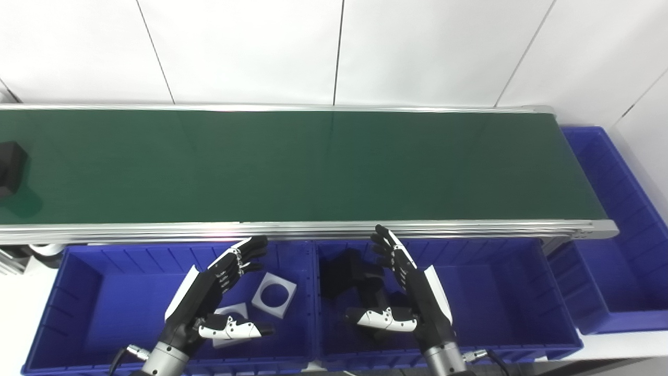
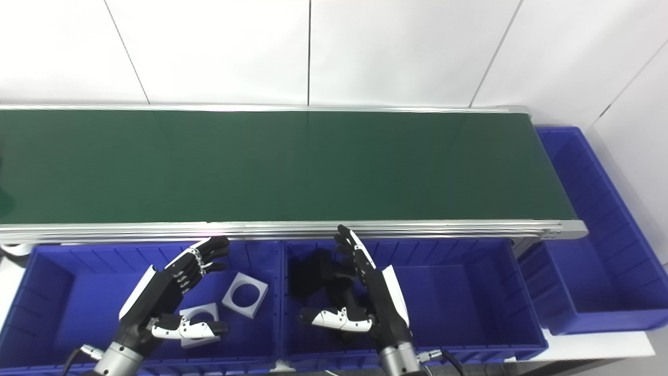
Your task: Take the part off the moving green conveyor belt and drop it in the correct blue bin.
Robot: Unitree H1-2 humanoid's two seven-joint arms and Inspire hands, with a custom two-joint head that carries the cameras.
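In the left eye view I see a black block (image 1: 10, 168) on the green conveyor belt (image 1: 313, 167), far up-left of my left hand (image 1: 211, 292), which hovers empty, fingers spread, above white square frames (image 1: 273, 295) in the left blue bin (image 1: 78, 282). In the right eye view my right hand (image 2: 373, 292) is likewise splayed and empty over the middle blue bin (image 2: 469, 292), with dark parts (image 2: 313, 274), hard to make out, just left of it.

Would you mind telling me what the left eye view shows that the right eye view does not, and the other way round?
Only the left eye view shows the black part on the belt, at the picture's far left edge. The right eye view shows nothing of note that the left lacks. Both share the green conveyor belt, the left bin holding white square parts, the middle bin holding black parts, the end bin, and the open left hand and right hand hovering over the bins.
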